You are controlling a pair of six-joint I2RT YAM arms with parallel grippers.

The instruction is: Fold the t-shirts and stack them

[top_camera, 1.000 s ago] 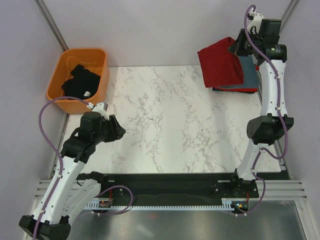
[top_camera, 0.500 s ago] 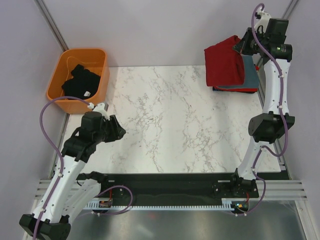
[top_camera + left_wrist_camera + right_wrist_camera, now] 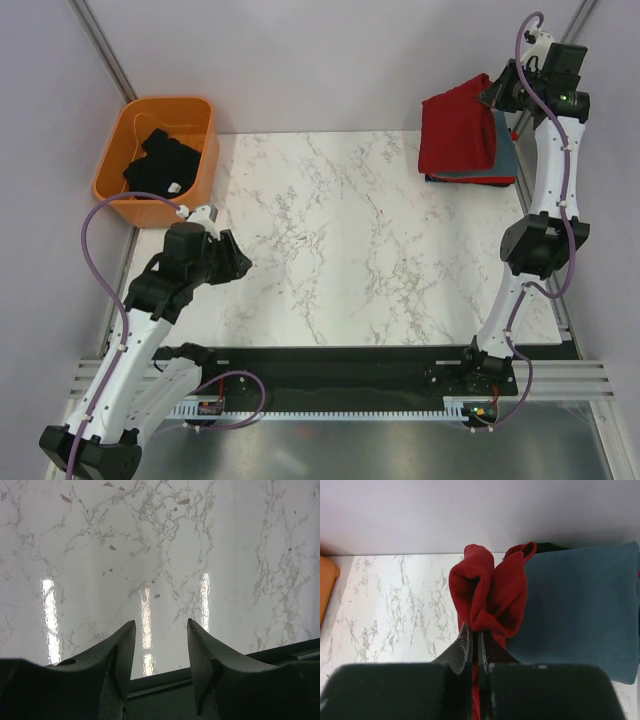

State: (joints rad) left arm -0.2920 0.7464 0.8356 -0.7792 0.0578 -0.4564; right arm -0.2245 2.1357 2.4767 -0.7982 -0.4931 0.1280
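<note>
My right gripper (image 3: pixel 492 92) is shut on the dark red t-shirt (image 3: pixel 456 128) and holds it lifted over the folded stack at the far right. In the right wrist view the red cloth (image 3: pixel 490 600) bunches between my closed fingers (image 3: pixel 465 645), above the grey-blue folded shirt (image 3: pixel 580 615). The stack's grey-blue shirt (image 3: pixel 505 155) sits on a red folded one (image 3: pixel 470 181). A black t-shirt (image 3: pixel 160 165) lies in the orange basket (image 3: pixel 120 160). My left gripper (image 3: pixel 238 262) is open and empty over the table's left side; its fingertips (image 3: pixel 125 645) frame bare marble.
The orange plastic basket stands at the far left corner. The marble tabletop (image 3: pixel 350 240) stretches between the arms. A black rail (image 3: pixel 340 365) runs along the near edge. Grey walls close the back and sides.
My right gripper has carried the dark red t-shirt to the right, so it now hangs more fully over the folded stack. The left arm has not moved.
</note>
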